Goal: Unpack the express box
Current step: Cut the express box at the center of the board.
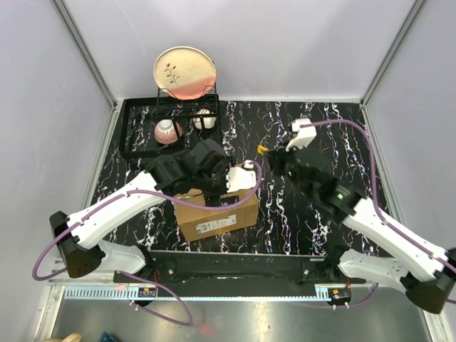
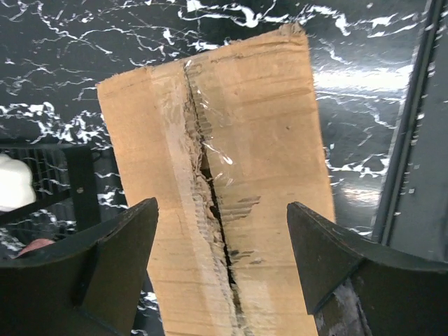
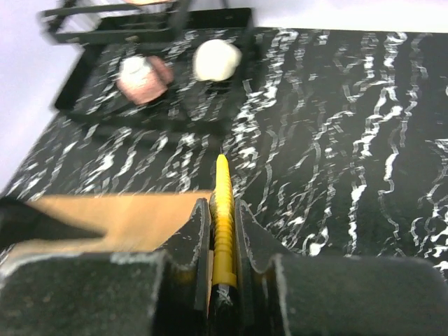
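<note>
The left claw (image 2: pixel 222 220) hangs spread wide over the box (image 2: pixel 273 119), a finger on each side of its torn tape seam (image 2: pixel 203 161). The right claw (image 3: pixel 222 208) pinches a yellow tool (image 3: pixel 222 175), beyond the box's far right corner. The box lies flat on the table (image 1: pixel 320 135), and a rack (image 1: pixel 139 135) stands behind the box, to the left.

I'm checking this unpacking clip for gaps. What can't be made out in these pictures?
- Inside the express box: left wrist view, the torn seam is a narrow dark slit; flaps hide the contents.
- Far end of the box: top view, the left gripper and its arm cover it.
- Print on the label: top view, too small.
- The yellow tool in the right gripper: right wrist view, its lower end hidden by the shut jaws.
</note>
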Motion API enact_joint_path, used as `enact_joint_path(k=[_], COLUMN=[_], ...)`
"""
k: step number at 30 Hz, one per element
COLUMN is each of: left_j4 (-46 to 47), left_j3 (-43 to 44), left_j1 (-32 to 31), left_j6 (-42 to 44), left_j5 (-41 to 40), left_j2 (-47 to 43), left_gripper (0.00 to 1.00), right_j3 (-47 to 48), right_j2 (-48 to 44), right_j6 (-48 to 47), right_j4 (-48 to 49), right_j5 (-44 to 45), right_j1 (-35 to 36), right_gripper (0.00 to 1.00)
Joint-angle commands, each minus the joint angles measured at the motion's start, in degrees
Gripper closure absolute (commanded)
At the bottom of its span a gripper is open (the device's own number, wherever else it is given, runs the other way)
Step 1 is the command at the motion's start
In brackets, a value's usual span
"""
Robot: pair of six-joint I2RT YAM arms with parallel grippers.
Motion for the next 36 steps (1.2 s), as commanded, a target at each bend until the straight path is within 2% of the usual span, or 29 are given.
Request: enact_joint_path(k=[1, 3, 6, 9, 16, 22, 25, 36], left_j4=[8.51, 8.51, 8.69, 8.69, 9.65, 13.16, 14.66, 15.28], left_j3=[-0.54, -0.1, -0.01, 0.26, -0.88, -2.38, -3.96, -8.62], left_j1=[-0.97, -1.06, -1.06, -1.15, -1.59, -1.85, -2.46, -3.17], left_j6=[6.62, 6.98, 7.42, 7.51, 6.54, 6.63, 8.12, 10.32], left_j5=[-9.38, -9.12, -9.03, -8.68, -8.06, -10.08, -13.42, -15.89], left_j2=[-1.05, -0.16, 0.63, 1.24, 2.65, 2.74, 2.74, 2.04], left_gripper=[0.19, 0.19, 0.19, 0.19, 0.2, 0.21, 0.22, 0.21], right_j3=[-1.5, -3.69, -3.27, -1.51, 6.49, 9.21, 10.36, 2.63], right_j2=[7.2, 10.72, 17.66, 24.51, 39.8, 44.56, 45.45, 41.76], right_j6=[3.22, 4.11, 3.84, 3.76, 5.42, 5.52, 3.58, 5.43], right_j4=[10.93, 18.63, 23.85, 29.12, 32.48, 32.58, 29.77, 29.41], right_j5=[0.96, -1.88, -5.31, -13.2, -24.73, -26.68, -24.93, -22.72], right_j1=[-9.44, -13.13, -14.91, -16.58, -17.11, -15.36, -12.64, -8.32], right_gripper=[1.0, 1.0, 1.0, 1.0, 1.0, 1.0, 1.0, 1.0])
